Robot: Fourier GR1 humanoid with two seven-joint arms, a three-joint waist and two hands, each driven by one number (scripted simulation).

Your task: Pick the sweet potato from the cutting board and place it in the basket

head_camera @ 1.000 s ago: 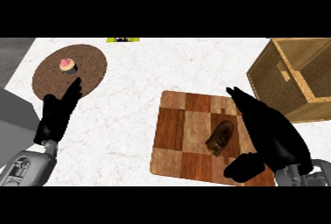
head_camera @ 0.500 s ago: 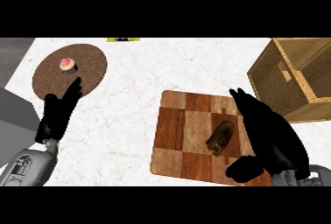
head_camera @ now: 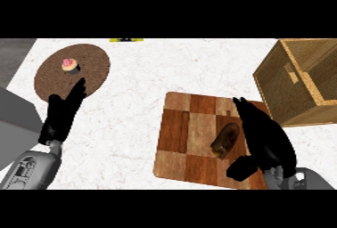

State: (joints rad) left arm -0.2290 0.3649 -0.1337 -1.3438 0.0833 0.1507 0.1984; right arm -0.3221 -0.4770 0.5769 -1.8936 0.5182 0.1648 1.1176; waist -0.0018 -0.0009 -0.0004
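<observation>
Sweet potato (head_camera: 226,140) sits on the cutting board (head_camera: 191,138), brown and lying lengthwise, right of the board's middle. The right hand (head_camera: 263,136) is alongside it on its right, fingers stretched straight toward the far edge of the board, thumb sticking out low at the near end of the potato. Fingers are apart from the thumb, not wrapped round anything, and the potato lies in the gap between thumb and fingers; whether the hand touches it, I can't tell.

Over to the right, the basket (head_camera: 299,82) stands on the white counter (head_camera: 145,89), a woven box with its open top in view, its near corner just beside the board's far right corner.

On the left side, the left hand (head_camera: 63,113) shows near the edge, fingers straight and relaxed, pointing up toward a round dark plate (head_camera: 89,67). Fingertips overlap the plate's near rim in this view. On that plate, a small pink cupcake (head_camera: 70,65) stands left of centre, well apart from the board.
</observation>
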